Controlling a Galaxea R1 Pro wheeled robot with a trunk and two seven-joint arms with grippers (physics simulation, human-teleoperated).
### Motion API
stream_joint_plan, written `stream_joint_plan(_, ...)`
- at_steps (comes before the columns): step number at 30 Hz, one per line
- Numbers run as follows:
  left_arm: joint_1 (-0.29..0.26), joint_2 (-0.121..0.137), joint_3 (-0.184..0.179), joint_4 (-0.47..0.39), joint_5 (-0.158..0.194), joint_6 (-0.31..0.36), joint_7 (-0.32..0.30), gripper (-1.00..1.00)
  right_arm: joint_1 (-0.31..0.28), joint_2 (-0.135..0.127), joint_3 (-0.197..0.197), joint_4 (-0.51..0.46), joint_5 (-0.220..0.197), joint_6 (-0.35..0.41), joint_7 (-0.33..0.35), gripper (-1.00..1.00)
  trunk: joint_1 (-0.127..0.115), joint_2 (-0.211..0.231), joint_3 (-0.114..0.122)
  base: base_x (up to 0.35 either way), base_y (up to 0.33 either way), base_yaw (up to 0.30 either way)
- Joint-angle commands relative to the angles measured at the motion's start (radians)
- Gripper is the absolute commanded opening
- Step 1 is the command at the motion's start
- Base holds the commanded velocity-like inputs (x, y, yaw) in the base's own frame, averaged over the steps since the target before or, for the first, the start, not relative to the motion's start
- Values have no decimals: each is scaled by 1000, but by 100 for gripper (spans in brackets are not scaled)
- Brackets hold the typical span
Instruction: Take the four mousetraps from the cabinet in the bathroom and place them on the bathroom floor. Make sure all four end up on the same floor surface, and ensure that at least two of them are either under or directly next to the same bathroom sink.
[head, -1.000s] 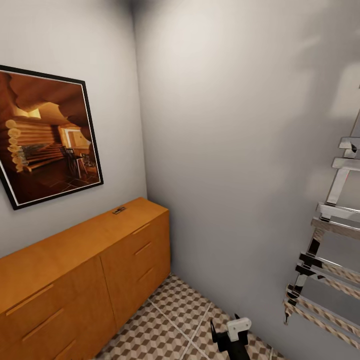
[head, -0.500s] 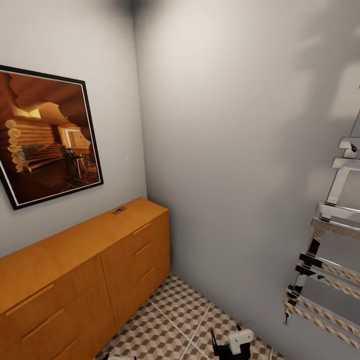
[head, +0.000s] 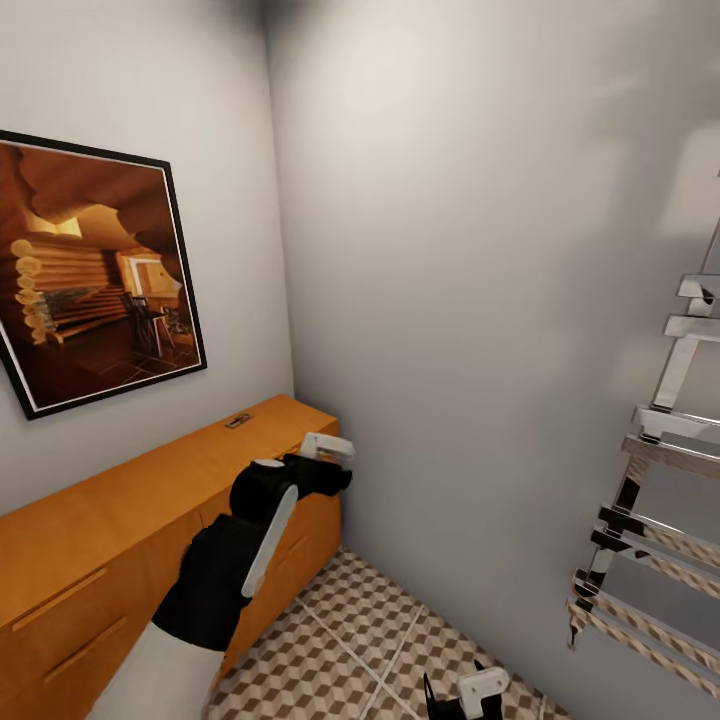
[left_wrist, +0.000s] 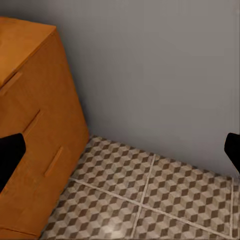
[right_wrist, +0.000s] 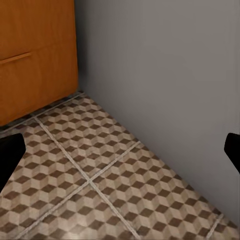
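The orange-wood cabinet (head: 120, 520) stands along the left wall with its drawer fronts shut. One small flat mousetrap (head: 238, 421) lies on its top near the far end. My left arm is raised in front of the cabinet's far end, and the left gripper (left_wrist: 120, 155) is open, its dark fingers (left_wrist: 10, 156) wide apart, facing the cabinet's end (left_wrist: 35, 125) and the cube-patterned floor (left_wrist: 150, 190). The right gripper (head: 462, 697) hangs low over the floor tiles (right_wrist: 100, 170), also open with nothing between its fingers (right_wrist: 9, 155).
A grey wall (head: 470, 300) closes the corner just past the cabinet. A chrome towel rail (head: 650, 500) juts in at the right. A framed picture (head: 90, 270) hangs above the cabinet. A narrow strip of tiled floor (head: 350, 640) runs between cabinet and wall.
My left arm has swung up into the head view, in front of the cabinet's far end. The right gripper has sunk a little towards the bottom edge.
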Motion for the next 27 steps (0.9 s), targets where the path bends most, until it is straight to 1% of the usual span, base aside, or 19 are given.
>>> stream_joint_plan(1,-22,0,0,5,8,5,7,100,0,0,2,1,10,3,-10,100,0,-1,-1,0,0,0)
stream_joint_plan(3,-62,0,0,20,8,6,7,100,0,0,2,1,10,13,-10,100,0,-1,-1,0,0,0)
stream_joint_plan(4,-133,-1,2,54,8,7,8,100,0,0,2,1,10,27,-9,100,0,-1,-1,0,0,0)
stream_joint_plan(6,-186,0,3,83,8,8,8,100,0,0,2,1,10,33,-8,100,0,-1,-1,0,0,0)
stream_joint_plan(7,-228,0,7,110,9,8,8,100,0,0,2,1,10,37,-8,100,0,-1,-1,0,0,0)
stream_joint_plan(8,-247,0,11,122,9,8,8,100,0,0,2,1,10,38,-8,100,0,-1,-1,0,0,0)
stream_joint_plan(9,-280,0,27,144,9,8,8,100,0,0,2,1,10,40,-8,100,0,-1,-1,0,0,0)
stream_joint_plan(10,-310,1,52,165,9,9,8,100,0,0,2,1,10,41,-8,100,0,-1,-1,0,0,0)
stream_joint_plan(11,-347,3,98,194,8,9,8,100,0,0,2,1,10,42,-7,100,0,-1,-1,0,0,0)
stream_joint_plan(12,-367,10,123,212,8,9,7,100,0,0,2,1,10,43,-7,100,0,-1,-1,0,0,0)
stream_joint_plan(15,-386,34,146,229,8,9,7,100,0,0,2,1,10,43,-7,100,0,-1,-1,0,0,0)
stream_joint_plan(16,-394,59,154,237,8,9,7,100,0,0,2,1,10,43,-7,100,0,-1,-1,0,0,0)
stream_joint_plan(18,-399,90,160,243,8,9,6,100,0,0,2,1,10,43,-7,100,0,-1,-1,0,0,0)
stream_joint_plan(19,-402,126,163,249,8,10,5,100,0,0,2,1,10,43,-7,100,0,-1,-1,0,0,0)
stream_joint_plan(22,-405,186,167,257,10,13,-13,100,0,0,2,1,10,44,-7,100,0,-1,-1,0,0,0)
stream_joint_plan(23,-406,227,168,262,11,15,-49,100,0,0,2,1,10,44,-7,100,0,-1,-1,0,0,0)
stream_joint_plan(24,-406,248,168,264,11,15,-76,100,0,0,2,1,10,44,-7,100,0,-1,-1,0,0,0)
stream_joint_plan(25,-407,346,169,281,10,14,-269,100,4,0,2,1,10,44,-1,100,0,-1,-1,0,0,0)
stream_joint_plan(27,-407,377,169,291,10,12,-351,100,8,0,2,1,10,44,2,100,0,-1,-1,0,0,0)
